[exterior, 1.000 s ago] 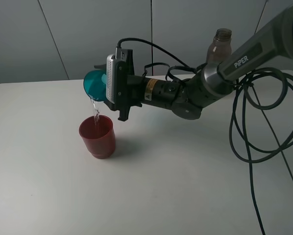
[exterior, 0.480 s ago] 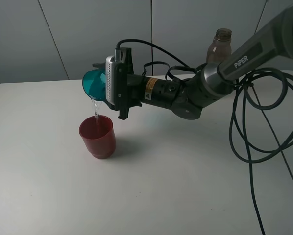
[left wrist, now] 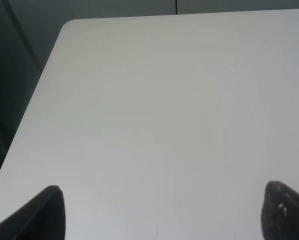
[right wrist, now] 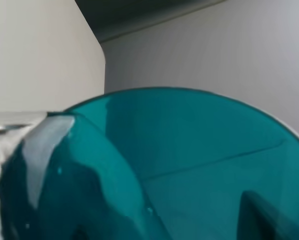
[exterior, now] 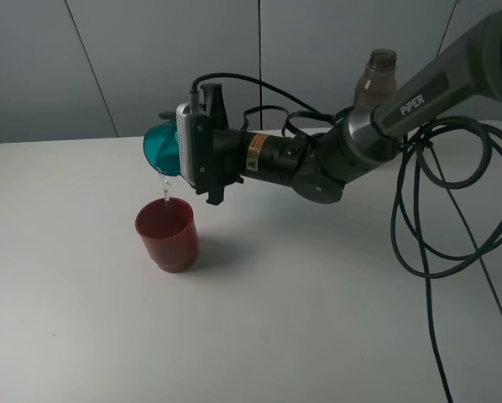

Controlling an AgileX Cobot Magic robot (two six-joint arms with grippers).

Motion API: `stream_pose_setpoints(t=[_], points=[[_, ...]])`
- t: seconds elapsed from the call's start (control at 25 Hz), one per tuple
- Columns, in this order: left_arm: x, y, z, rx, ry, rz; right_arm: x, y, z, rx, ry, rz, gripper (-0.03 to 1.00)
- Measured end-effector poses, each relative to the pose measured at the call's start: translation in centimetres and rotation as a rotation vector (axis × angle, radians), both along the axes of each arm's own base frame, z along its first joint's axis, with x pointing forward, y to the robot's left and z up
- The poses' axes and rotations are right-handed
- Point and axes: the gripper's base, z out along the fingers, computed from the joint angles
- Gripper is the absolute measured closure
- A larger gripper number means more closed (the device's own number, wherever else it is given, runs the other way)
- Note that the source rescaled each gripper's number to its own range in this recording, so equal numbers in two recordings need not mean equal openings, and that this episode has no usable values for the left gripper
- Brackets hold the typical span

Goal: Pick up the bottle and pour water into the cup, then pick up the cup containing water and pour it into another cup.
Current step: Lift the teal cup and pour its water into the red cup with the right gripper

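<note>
My right gripper [exterior: 169, 144] is shut on the teal cup [exterior: 160, 148] and holds it tipped on its side above the dark-red cup [exterior: 167, 234]. A thin stream of water [exterior: 164, 190] falls from the teal rim into the red cup. The teal cup fills the right wrist view [right wrist: 154, 170]. The tinted bottle [exterior: 377, 77] stands at the back right, partly behind the right arm. In the left wrist view the two dark fingertips [left wrist: 44, 210] stand wide apart over bare table, and the left gripper [left wrist: 164, 212] holds nothing. The left gripper does not show in the exterior view.
The right arm reaches across the white table [exterior: 301, 311] from the right. Black cables [exterior: 427, 218] hang in loops at the right. The table's back-left corner [left wrist: 69, 25] shows in the left wrist view. A grey wall stands behind.
The right gripper has rolled the teal cup a little further. Water keeps falling into the red cup. The red cup and bottle have not moved.
</note>
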Motion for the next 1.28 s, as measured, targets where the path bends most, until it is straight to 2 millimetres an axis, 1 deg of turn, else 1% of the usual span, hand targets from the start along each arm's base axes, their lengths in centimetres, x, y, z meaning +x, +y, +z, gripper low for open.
stream_pose_setpoints(t=[0.28,0.68,1.28], points=[[0.0,0.0,0.0,0.0,0.0,0.0,-0.41,0.47,-0.03,-0.039,-0.067,0.021,0.92],[0.0,0.0,0.0,0.006,0.001,-0.003,-0.31,0.43,0.01,-0.074,-0.14,0.017,0.92],[0.0,0.0,0.0,0.006,0.001,-0.003,-0.38,0.51,0.13,-0.145,-0.304,0.043,0.92]])
